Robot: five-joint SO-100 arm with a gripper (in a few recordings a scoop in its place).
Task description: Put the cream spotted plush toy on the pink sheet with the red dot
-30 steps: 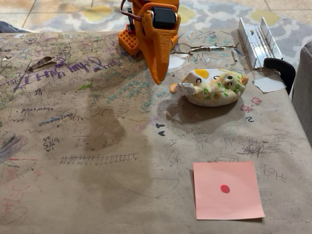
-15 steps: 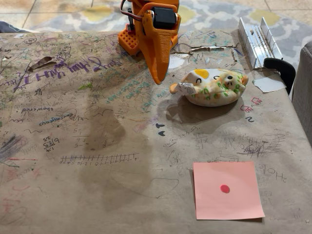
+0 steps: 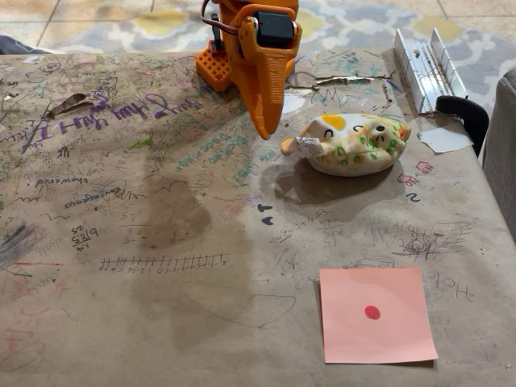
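The cream spotted plush toy lies on its side on the brown scribbled paper at the back right, its small tag pointing left. My orange gripper hangs point-down just left of the plush, a little apart from the tag, with its jaws together and nothing held. The pink sheet with the red dot lies flat near the front right edge, well in front of the plush, and nothing rests on it.
The arm's orange base stands at the back centre. An aluminium rail, a black clamp and a white paper scrap sit at the back right. The table paper is torn behind the plush.
The gripper has shifted very slightly to the right, toward the plush. The plush and the pink sheet have not moved.
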